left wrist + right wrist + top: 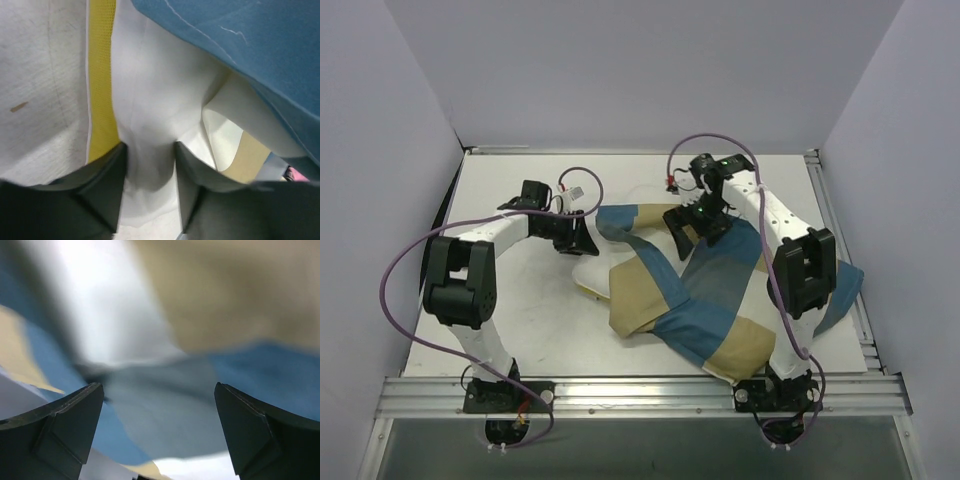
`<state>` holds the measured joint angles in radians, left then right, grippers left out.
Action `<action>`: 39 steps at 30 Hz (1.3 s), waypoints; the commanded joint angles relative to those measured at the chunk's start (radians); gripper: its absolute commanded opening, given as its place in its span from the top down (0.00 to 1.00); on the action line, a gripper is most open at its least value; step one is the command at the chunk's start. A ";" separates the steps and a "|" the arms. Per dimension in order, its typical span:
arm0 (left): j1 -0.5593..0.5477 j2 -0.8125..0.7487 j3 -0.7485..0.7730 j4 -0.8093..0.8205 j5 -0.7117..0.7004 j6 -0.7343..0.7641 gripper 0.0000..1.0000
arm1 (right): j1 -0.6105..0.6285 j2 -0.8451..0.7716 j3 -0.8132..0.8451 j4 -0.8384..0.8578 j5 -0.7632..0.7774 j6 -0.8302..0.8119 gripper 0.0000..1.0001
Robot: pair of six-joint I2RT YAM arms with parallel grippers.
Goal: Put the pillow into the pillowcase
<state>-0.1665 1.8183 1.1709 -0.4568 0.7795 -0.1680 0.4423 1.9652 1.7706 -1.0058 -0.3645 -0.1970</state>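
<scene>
- Top external view, nearest the arm bases: the pillowcase (720, 310) lay crumpled over the right half of the worktop (530, 320), with one corner hanging past the near right edge.
- A bit further in, the pillow (588, 284) poked out of the case's left side as a broad white piece with yellow piping (102, 75). Much of it looked uncovered still, so I wouldn't call the job well along.
- The left end effector (575, 238) sat at that exposed corner. Its wrist cam showed the fingers (112, 175) pinched on a fold of the white pillow cloth, with the blue case edge just beside it.
- Further back, the right end effector (695, 225) hung over the case with its jaws wide apart and nothing held (wrist cam was blurry tbh).
- To do this bit well imo: right should grab the case's open hem, not some middle fold, and draw it leftwards over the corner. Left feeds the pillow in and lets go before the hem traps it.
</scene>
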 commanded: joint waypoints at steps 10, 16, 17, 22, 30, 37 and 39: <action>-0.093 0.033 0.027 0.056 -0.079 0.012 0.43 | -0.169 0.143 -0.025 0.013 0.064 0.080 0.33; -0.090 0.061 -0.032 0.098 -0.014 -0.045 0.79 | -0.128 0.218 0.202 0.025 -0.059 0.071 1.00; -0.091 0.059 -0.045 0.110 0.000 -0.057 0.83 | -0.097 0.210 0.226 0.030 -0.094 0.062 1.00; -0.090 0.055 -0.112 0.240 0.093 -0.174 1.00 | 0.033 0.150 0.328 0.178 -0.232 0.057 1.00; -0.024 0.021 -0.132 0.280 0.076 -0.218 1.00 | 0.127 0.166 0.337 0.222 -0.295 0.119 1.00; 0.045 -0.003 -0.181 0.331 0.129 -0.234 0.93 | -0.020 0.020 0.167 0.126 -0.142 0.174 0.41; 0.033 -0.036 -0.197 0.333 0.126 -0.228 0.66 | -0.091 -0.034 0.107 0.098 -0.072 0.174 0.40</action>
<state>-0.1211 1.8454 1.0027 -0.1574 0.8951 -0.4065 0.4648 2.0922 1.9278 -0.8120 -0.5438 -0.0540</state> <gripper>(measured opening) 0.227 0.594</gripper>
